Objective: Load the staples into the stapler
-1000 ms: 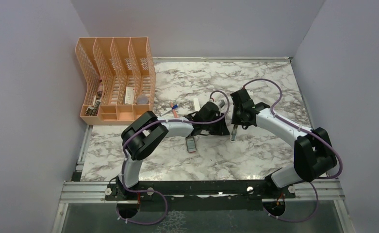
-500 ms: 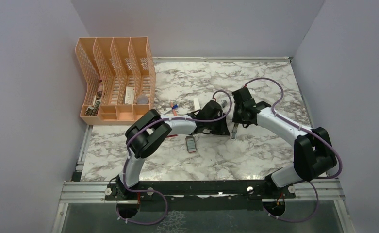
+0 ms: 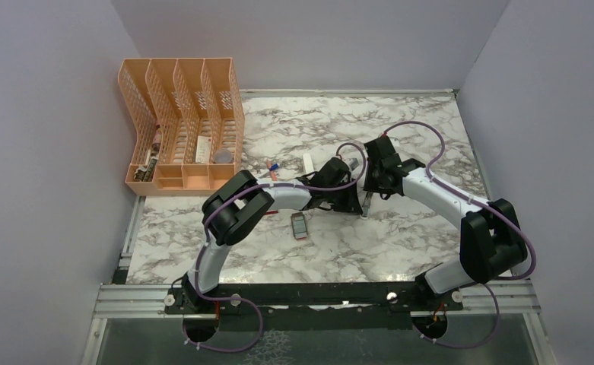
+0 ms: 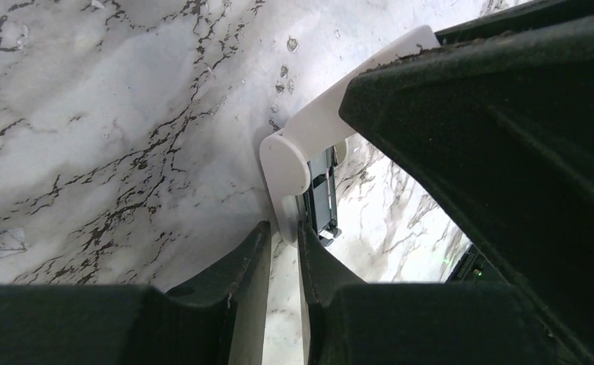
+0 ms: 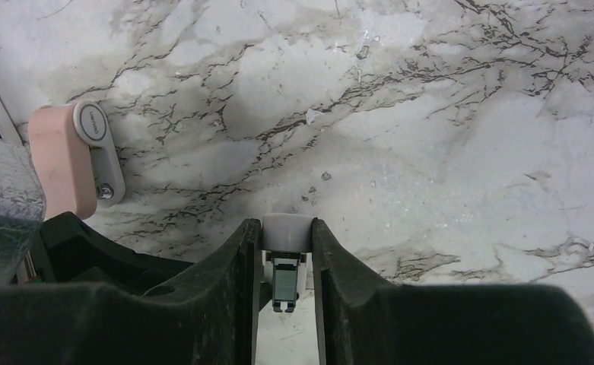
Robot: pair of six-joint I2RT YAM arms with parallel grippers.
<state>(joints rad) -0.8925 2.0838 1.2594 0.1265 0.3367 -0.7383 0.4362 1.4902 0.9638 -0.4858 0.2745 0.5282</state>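
Within the right end effector (image 5: 286, 237) the stapler (image 5: 286, 226) sits clamped, left end effector (image 4: 283, 230) close to its white tip.

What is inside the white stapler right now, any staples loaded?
Inside the stapler, held by the right hand, a dark metal channel shows. No staple strip is discernible in it. A black housing covers the channel's far part, so its contents cannot be confirmed.

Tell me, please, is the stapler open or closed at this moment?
Open. In the left wrist view, the white cover of the stapler stands at an angle away from its dark metal channel, which lies bare.
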